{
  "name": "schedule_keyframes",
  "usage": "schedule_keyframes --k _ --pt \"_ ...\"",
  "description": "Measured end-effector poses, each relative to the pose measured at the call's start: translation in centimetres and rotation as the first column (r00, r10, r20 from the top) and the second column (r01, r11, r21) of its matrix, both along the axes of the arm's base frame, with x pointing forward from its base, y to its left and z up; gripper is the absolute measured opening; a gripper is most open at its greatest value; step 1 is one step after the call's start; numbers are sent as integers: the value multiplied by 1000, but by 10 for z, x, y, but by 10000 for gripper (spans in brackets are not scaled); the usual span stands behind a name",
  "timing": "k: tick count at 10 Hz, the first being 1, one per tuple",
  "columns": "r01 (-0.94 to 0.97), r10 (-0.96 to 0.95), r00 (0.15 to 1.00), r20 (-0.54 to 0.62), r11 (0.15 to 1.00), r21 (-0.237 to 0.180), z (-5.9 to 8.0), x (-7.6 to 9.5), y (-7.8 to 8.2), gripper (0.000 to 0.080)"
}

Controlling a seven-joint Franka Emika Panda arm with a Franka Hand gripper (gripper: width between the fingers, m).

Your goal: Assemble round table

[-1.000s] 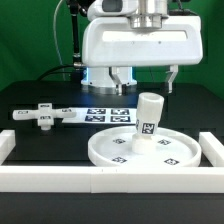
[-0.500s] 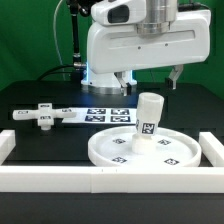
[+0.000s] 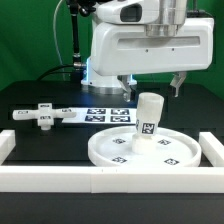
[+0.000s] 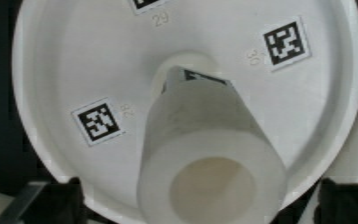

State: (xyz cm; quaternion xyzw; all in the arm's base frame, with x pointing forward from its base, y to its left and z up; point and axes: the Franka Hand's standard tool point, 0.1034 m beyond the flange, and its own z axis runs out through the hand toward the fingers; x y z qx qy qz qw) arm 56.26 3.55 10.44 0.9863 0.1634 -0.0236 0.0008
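One short cylindrical leg [image 3: 149, 120] stands on the large round disc [image 3: 143, 155], directly beneath the gripper [image 3: 152, 88], which hangs above it without touching, its two fingers spread wide and holding nothing. Leg and disc are smooth white plastic; the disc is flat with a raised rim, and both carry small black-and-white square tags. The wrist view looks down on the leg's round end face. The cross-shaped base [image 3: 40, 115] lies well apart, toward the exterior view's left
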Motion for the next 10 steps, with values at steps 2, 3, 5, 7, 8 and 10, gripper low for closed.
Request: schedule_keyframes --k 2,3,5,7,8,10 --pt "-9 9 1000 1 1000 -1 -4 0 0 649" --pt "-12 12 1000 -1 1000 -1 -6 -1 1 649" --pt "-11 11 1000 -3 1000 0 -10 -2 0 649" --pt "-17 17 1000 -4 1000 1 -11 -3 -2 563" --pt "-18 18 1000 -4 1000 1 -11 -2 -2 428" --pt "-6 6 1000 -4 1000 1 -11 -3 -1 404"
